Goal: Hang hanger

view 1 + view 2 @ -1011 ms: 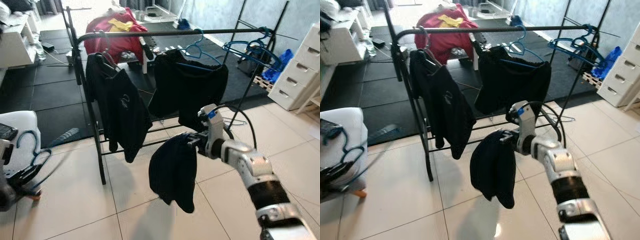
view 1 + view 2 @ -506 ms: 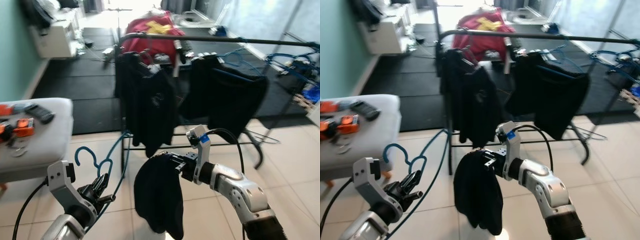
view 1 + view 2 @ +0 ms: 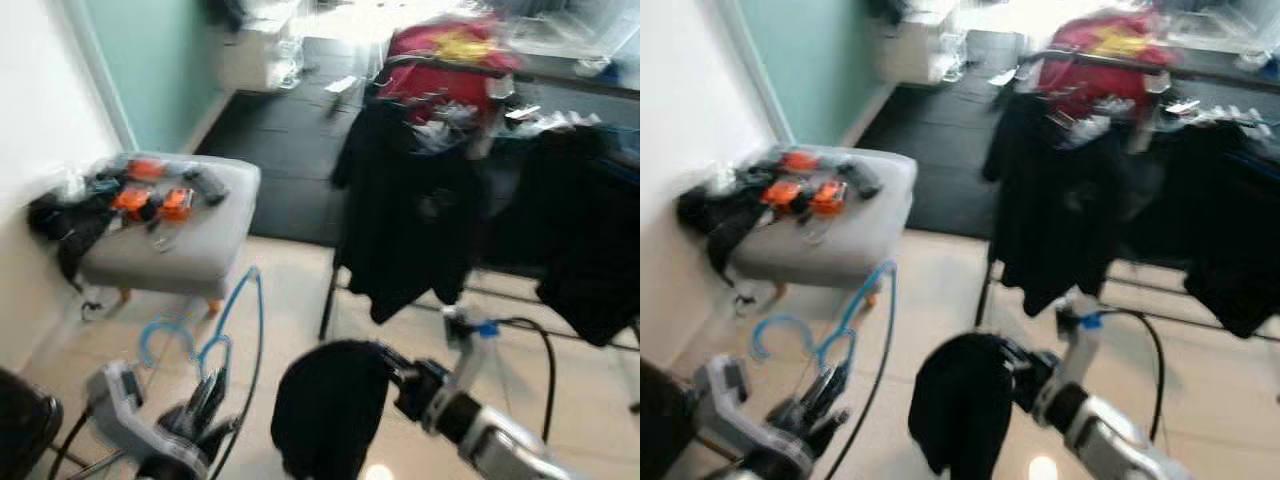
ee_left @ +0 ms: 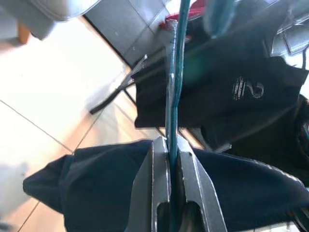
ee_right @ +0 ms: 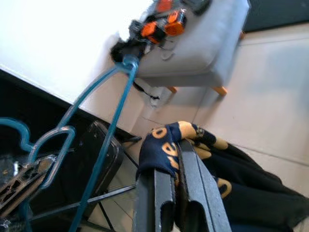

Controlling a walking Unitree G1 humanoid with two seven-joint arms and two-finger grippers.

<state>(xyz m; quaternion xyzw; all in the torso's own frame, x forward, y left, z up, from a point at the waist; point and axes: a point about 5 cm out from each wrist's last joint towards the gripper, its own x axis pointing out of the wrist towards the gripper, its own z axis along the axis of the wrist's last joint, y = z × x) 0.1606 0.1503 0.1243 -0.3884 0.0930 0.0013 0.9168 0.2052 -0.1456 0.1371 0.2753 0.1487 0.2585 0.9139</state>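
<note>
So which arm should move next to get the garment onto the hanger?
Probably the right. Its gripper is shut on the dark garment, hanging free beside the blue hanger. The left gripper clamps that hanger and can just hold it steady.

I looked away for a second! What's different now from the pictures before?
Mostly the robot's head swung left: the grey stool with its orange things came into view and the clothes rack slid right. The left gripper still clamps the blue hanger. The right gripper still holds the dark garment.
</note>
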